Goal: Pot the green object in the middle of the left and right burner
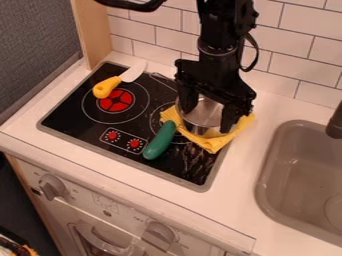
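The black gripper [210, 119] hangs over the metal pot [197, 125], open, with its fingers wide apart: one at the pot's left part, the other by its right side. Beneath and around the pot lies a yellow cloth [214, 143], on the right side of the black stove top [73, 120]. The green object [160, 141], shaped like a cucumber or zucchini, lies just left of the pot, its upper end near the cloth and its lower end beside the red knobs. The left burner [115, 101] is red; pot and cloth partly cover the right burner [157, 111].
A knife with a yellow handle [107, 87] lies at the back left, its handle end over the left burner's edge. A grey sink [304, 170] with a dark faucet [335, 122] is at the right. Behind the counter [247, 172] rises a white tiled wall; a wooden panel stands back left.
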Robot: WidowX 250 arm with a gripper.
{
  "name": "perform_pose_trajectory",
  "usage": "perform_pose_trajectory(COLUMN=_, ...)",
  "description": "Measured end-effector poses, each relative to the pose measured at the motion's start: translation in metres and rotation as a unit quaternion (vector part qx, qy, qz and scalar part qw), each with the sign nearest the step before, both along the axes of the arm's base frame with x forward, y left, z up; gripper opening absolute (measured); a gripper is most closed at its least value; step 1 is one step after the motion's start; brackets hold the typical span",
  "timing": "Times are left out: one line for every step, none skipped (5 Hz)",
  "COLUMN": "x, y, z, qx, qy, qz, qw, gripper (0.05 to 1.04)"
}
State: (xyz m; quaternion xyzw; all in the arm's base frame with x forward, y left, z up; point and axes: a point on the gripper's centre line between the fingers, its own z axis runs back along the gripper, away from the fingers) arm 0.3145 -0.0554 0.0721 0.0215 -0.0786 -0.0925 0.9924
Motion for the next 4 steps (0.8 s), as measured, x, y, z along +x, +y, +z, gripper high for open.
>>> perform_pose_trajectory(x=-0.004, y=0.000, z=-0.010, qx=0.002, qy=0.016, qz=-0.001, qw=0.9999, gripper=1.001)
perform_pose_trajectory(x=-0.012, y=0.031, z=-0.018, qx=0.000, qy=0.035, qz=0.038, qw=0.9987, gripper=1.001)
perform_pose_trajectory(x=-0.020, y=0.056, z=-0.021, qx=0.010, qy=0.042, qz=0.054, qw=0.9976, gripper=1.001)
perform_pose_trajectory(x=-0.026, y=0.078, z=-0.026, qx=0.027, qy=0.047, qz=0.071, qw=0.9960, gripper=1.001)
